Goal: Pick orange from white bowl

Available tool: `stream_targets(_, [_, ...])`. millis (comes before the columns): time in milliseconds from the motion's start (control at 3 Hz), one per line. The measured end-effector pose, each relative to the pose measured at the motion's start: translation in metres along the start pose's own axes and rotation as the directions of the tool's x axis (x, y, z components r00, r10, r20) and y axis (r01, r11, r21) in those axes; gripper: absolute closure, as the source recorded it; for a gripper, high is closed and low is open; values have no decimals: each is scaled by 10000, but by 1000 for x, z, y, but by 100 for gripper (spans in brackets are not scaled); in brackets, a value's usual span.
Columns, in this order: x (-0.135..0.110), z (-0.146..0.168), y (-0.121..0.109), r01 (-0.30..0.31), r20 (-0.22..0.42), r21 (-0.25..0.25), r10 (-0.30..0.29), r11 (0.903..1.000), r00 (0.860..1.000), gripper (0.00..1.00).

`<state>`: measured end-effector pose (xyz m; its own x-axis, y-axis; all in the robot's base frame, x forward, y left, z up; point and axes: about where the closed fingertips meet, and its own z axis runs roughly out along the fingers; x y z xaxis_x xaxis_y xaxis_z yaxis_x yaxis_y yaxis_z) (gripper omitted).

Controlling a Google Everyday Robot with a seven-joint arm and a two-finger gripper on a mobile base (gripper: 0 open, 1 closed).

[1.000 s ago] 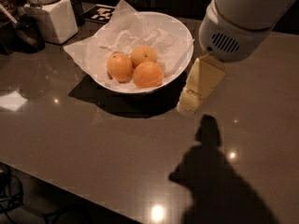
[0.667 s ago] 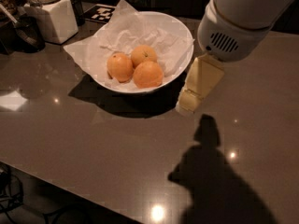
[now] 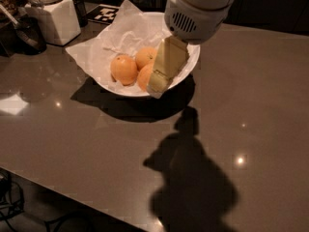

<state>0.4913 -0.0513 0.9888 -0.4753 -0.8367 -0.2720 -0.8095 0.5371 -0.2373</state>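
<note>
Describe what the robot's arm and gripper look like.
The arm ends in a bulky, rounded white housing with a small grille of dark vent slots. Below it, the gripper is pale cream-yellow, flat and tapering like a wedge. It sits over the near right rim of the white bowl. No cables or markings show.

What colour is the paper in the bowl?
The paper is white, clearest in the camera view; the end effector hangs over the bowl.
</note>
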Motion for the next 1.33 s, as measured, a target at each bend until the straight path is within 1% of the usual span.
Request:
stream_targets(333, [-24,14,-1,-185,53,-349,187,9992,9998,0])
stream_targets(667, [-50,31,-8,-431,-166,-543,422,9976,9990,0])
stream_targets(1000, [-70,50,-16,-698,-428,-761,666,9947,9969,0])
stream_targets(1333, [-78,67,-33,-1236,-678,-919,1176,9881,9907,12])
